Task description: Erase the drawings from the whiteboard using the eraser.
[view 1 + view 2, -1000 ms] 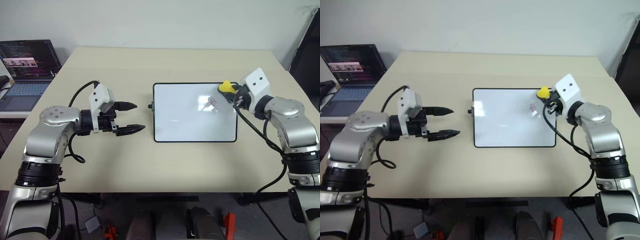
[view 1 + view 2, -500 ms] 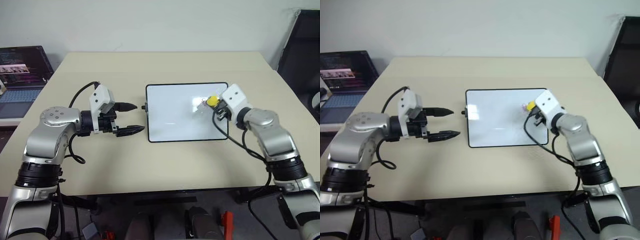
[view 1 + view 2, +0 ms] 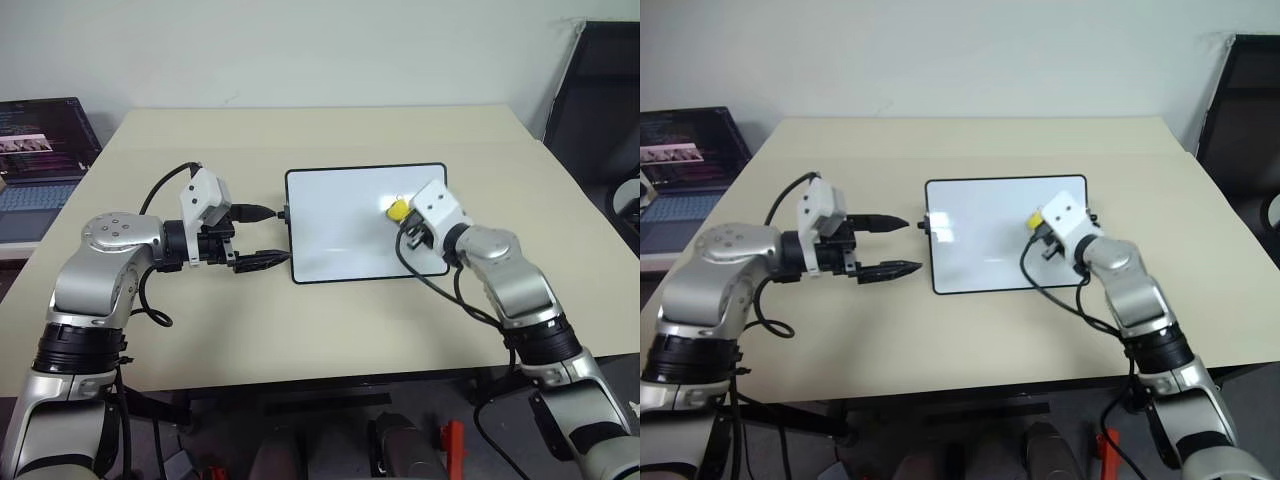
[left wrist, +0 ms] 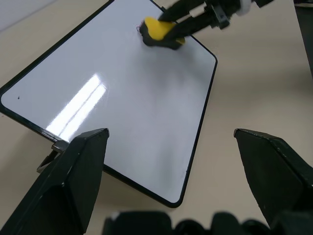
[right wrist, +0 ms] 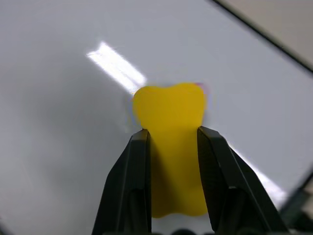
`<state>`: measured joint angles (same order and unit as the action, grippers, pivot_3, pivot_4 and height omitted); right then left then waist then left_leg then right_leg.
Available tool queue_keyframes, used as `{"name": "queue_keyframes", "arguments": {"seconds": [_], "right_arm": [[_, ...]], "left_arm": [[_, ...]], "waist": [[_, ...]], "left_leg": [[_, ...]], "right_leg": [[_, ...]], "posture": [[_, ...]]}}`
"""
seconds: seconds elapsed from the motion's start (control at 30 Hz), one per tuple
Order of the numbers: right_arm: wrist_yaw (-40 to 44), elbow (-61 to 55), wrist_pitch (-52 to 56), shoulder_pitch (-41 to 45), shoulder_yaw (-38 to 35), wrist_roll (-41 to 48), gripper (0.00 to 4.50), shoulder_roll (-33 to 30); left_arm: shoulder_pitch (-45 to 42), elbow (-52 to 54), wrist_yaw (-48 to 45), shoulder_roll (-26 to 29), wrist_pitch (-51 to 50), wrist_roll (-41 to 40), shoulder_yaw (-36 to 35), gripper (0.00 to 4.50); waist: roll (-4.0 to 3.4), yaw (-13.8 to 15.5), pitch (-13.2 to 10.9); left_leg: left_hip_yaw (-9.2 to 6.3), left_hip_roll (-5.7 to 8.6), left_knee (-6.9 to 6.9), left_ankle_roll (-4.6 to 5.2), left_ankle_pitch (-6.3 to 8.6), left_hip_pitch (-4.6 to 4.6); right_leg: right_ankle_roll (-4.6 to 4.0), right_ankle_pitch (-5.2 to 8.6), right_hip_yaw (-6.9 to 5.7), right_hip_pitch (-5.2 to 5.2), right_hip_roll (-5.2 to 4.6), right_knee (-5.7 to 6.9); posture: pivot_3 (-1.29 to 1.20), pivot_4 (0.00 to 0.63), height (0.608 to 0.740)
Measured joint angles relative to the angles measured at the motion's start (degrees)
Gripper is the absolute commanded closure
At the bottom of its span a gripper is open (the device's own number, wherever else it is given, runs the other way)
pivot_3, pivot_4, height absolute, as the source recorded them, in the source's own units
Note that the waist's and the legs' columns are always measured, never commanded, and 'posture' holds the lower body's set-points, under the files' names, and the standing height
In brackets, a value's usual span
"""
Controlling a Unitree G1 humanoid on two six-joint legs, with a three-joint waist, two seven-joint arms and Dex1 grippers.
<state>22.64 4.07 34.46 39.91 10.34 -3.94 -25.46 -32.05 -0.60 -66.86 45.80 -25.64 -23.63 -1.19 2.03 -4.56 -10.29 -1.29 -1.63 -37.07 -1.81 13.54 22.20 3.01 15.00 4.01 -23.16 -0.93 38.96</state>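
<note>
Small yellow block eraser [image 5: 168, 152] pinched lengthwise in right gripper [image 5: 171, 142], on white black-framed whiteboard [image 3: 340, 225].
Eraser points away along the fingers; left gripper [image 3: 258, 237] spread wide, empty, beside board's short edge; laptop [image 3: 45, 150] far left.

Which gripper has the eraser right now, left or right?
The right gripper: its fingers are shut on the yellow eraser, over the whiteboard. The left gripper is open beside the board's left edge, holding nothing.

Yellow eraser [image 3: 398, 209], white whiteboard [image 3: 340, 225] with black frame, beige table [image 3: 300, 320]
</note>
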Motion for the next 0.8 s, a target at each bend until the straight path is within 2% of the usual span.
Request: {"name": "queue_keyframes", "arguments": {"seconds": [0.13, 0.27, 0.43, 0.63, 0.8], "right_arm": [[-5.34, 4.39, -1.43, 2.34, -3.45, -1.82, 3.52, 0.07], [-4.5, 2.84, -1.45, 1.2, -3.15, -2.02, 3.52, 0.61], [-1.12, -1.79, -0.09, -1.47, -0.57, -1.91, 3.52, 2.14], [1.42, -5.33, 1.16, -2.87, 5.56, -1.82, 3.52, 7.31], [1.31, -5.29, 1.4, -2.71, 6.53, -2.05, 3.52, 7.98]], "left_arm": [[-0.1, -0.09, 0.0, -0.09, 0.03, 0.17, 0.03, 0.0], [-0.11, -0.18, -0.02, -0.1, 0.05, 0.21, 0.03, 0.0], [-0.22, -0.27, -0.05, -0.22, 0.07, 0.24, 0.08, 0.0], [-1.37, -0.95, -0.08, -0.82, 0.4, 0.46, 0.81, 0.0], [-1.56, -1.98, -0.12, -1.04, 1.03, 0.8, 0.9, 0.0]], "waist": [[0.04, -0.05, 0.02], [0.05, -0.14, 0.03], [0.05, -0.58, 0.03], [0.04, -0.54, 0.02], [0.04, -0.35, 0.02]], "left_leg": [[0.0, 0.0, 0.03, -0.01, -0.01, 0.0], [0.0, -0.01, 0.06, -0.01, -0.01, 0.01], [0.01, -0.04, 0.07, -0.01, 0.0, -0.02], [-0.03, -0.07, 0.11, 0.0, 0.0, -0.02], [-0.02, -0.06, 0.09, -0.01, 0.0, 0.12]], "right_leg": [[-0.01, 0.0, 0.0, 0.0, 0.0, -0.03], [-0.01, 0.01, 0.01, -0.01, 0.0, -0.06], [-0.01, 0.01, 0.05, -0.02, 0.04, -0.04], [-0.04, 0.02, 0.04, -0.06, 0.12, -0.03], [-0.03, 0.02, 0.01, -0.09, 0.06, -0.11]], "posture": [[0.0, 0.15, 0.74], [0.0, 0.15, 0.74], [0.0, 0.15, 0.74], [0.0, 0.15, 0.74], [0.0, 0.15, 0.74]]}}
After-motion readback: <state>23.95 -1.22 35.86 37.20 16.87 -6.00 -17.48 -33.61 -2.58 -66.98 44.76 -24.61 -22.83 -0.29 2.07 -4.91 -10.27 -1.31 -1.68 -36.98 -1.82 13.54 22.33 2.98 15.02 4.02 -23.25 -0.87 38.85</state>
